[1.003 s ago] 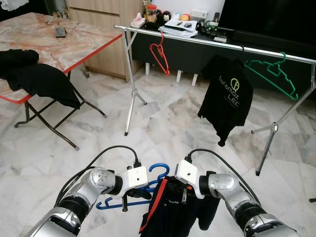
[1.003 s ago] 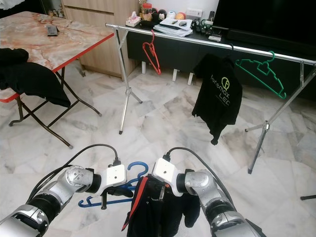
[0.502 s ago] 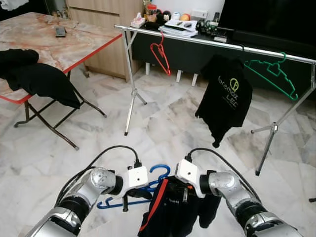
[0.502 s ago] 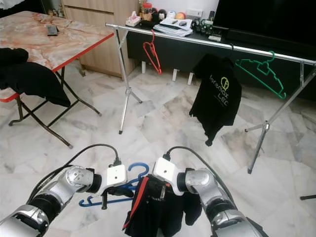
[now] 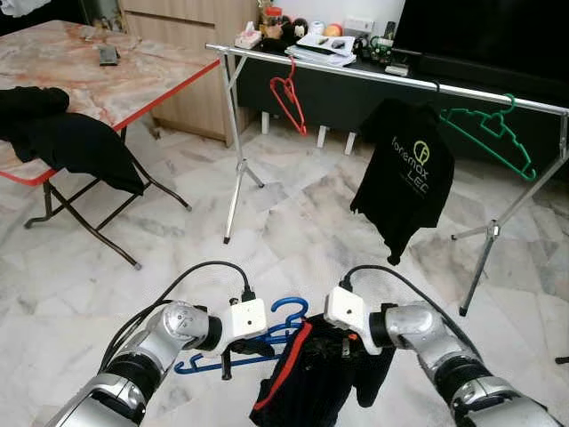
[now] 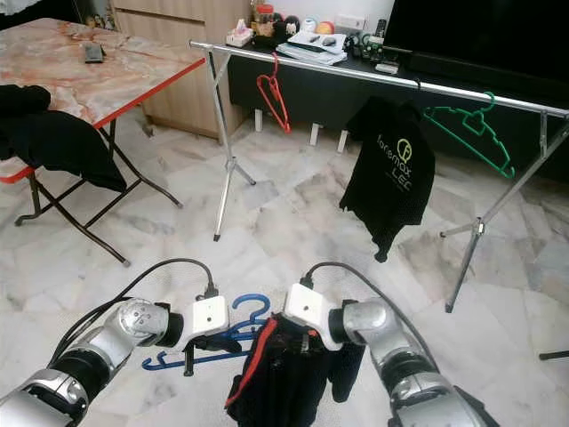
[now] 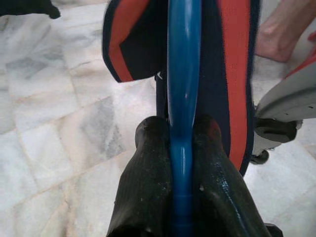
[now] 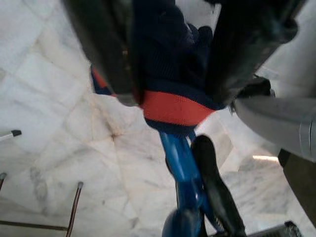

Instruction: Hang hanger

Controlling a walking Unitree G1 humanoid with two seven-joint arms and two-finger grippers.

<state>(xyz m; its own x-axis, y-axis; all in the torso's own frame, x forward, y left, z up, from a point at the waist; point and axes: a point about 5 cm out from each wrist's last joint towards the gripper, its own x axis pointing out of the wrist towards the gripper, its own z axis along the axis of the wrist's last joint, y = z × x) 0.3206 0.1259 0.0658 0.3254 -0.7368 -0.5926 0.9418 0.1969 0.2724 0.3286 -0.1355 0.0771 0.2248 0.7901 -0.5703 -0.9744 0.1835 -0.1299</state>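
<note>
Since a second ago, the right gripper (image 5: 345, 349) has shifted slightly right, drawing the dark shirt (image 5: 307, 382) along the blue hanger (image 5: 267, 342) at lower centre. Left wrist view: the left gripper (image 7: 182, 143) pinches the hanger's bar. Right wrist view: fingers (image 8: 103, 54) stand open around the shirt's red-trimmed edge.

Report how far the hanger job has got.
Done: the blue hanger is picked up, and the dark garment with red trim is draped on it. In hand: the left gripper pinches the hanger bar, and the right gripper stands open around the garment. Left: carrying it across the marble floor and hooking it on the rail, which stands well ahead.
</note>
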